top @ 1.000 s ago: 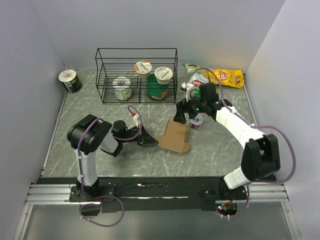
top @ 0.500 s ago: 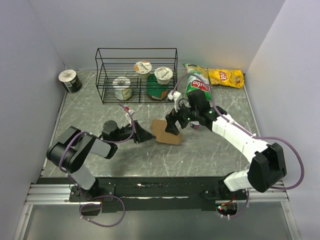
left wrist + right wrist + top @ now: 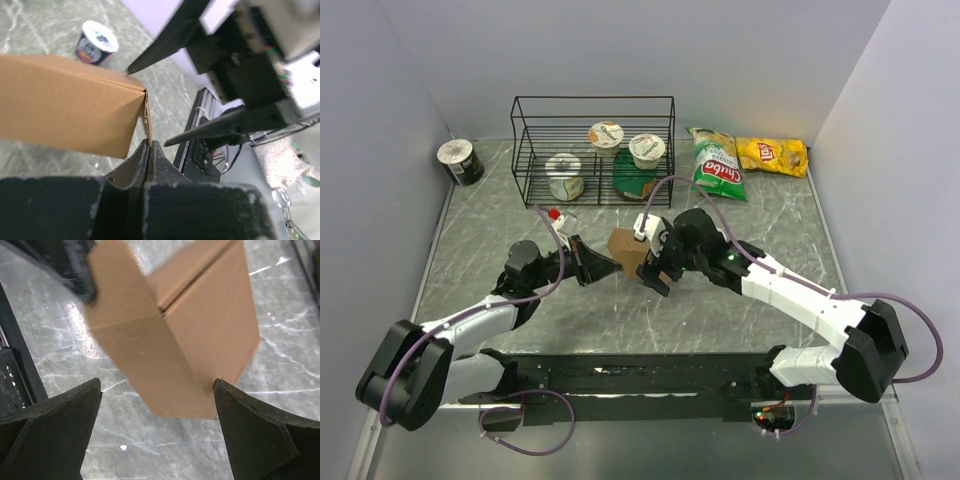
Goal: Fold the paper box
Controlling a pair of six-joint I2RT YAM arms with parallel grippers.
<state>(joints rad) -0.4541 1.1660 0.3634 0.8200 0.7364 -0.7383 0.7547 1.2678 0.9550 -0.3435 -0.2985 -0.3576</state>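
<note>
I note a yogurt cup [image 3: 459,160] in the far left corner of the table [image 3: 750,310], well apart from the work. The left gripper [image 3: 600,266] reaches toward the centre; its wrist view shows the fingers [image 3: 134,165] pinched tight on a thin edge of the paper box [image 3: 625,248]. The box is brown, partly folded, mid-table in front of the wire rack [image 3: 592,150]. The right gripper [image 3: 656,268] sits just right of it, jaws spread wide around the box, gripping nothing. A green chip bag [image 3: 717,167] and a yellow chip bag [image 3: 772,156] lie far right.
</note>
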